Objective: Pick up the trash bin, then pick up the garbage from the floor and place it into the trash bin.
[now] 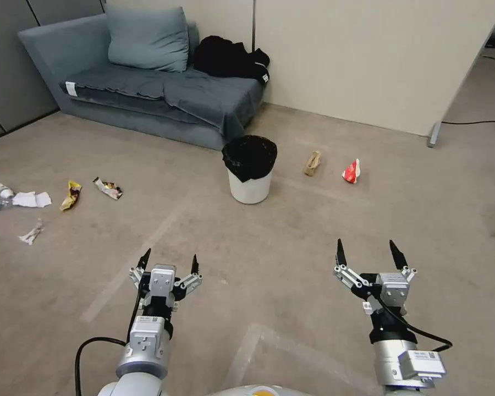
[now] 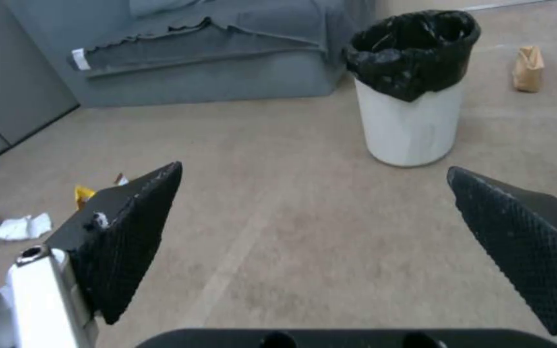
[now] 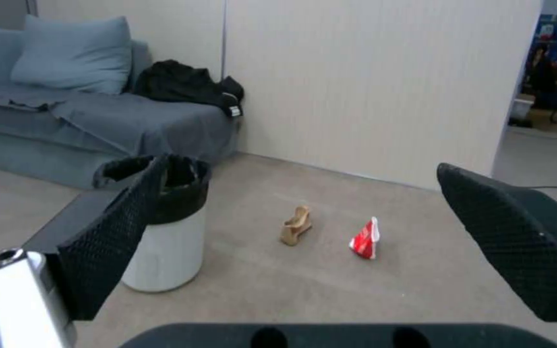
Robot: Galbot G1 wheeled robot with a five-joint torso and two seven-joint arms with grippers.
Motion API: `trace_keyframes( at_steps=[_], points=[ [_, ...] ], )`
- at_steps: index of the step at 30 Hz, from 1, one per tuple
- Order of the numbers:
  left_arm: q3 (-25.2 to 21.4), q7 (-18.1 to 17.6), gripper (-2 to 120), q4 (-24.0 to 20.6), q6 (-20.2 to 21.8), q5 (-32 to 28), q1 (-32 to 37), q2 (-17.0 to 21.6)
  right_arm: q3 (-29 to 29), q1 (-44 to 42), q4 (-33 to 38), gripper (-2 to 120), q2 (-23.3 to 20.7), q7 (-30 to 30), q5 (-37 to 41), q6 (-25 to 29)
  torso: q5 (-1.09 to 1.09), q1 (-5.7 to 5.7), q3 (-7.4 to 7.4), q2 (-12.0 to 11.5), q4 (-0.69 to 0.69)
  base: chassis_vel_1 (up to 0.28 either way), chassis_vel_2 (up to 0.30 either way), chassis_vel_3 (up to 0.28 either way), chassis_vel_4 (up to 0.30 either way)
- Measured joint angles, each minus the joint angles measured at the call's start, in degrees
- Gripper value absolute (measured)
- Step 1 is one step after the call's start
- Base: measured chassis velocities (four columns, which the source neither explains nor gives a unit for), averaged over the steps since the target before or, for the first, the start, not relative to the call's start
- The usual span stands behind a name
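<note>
Trash bin upright on beige carpet near grey sofa, left gripper and right gripper both spread, empty.

Smooth white plastic trash bin lined with crinkly glossy black bag; matt carpet floor; cloth sofa.

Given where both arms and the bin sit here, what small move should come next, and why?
Probably drive forward toward the trash bin. It stands upright on the floor, well ahead of the left tool and right tool, both open, empty and short of it.
</note>
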Motion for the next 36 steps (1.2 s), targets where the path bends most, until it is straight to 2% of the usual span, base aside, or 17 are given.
trace_keyframes(
  at_steps=[36],
  points=[
    [0.46,0.08,100,0.45,-0.07,0.33,-0.28,-0.44,0.14,0.47,-0.50,100,0.00,-0.10,0.14,0.09,-0.01,0.00,-0.01,0.01,0.00,-0.233,0.235,0.237,-0.233]
  ],
)
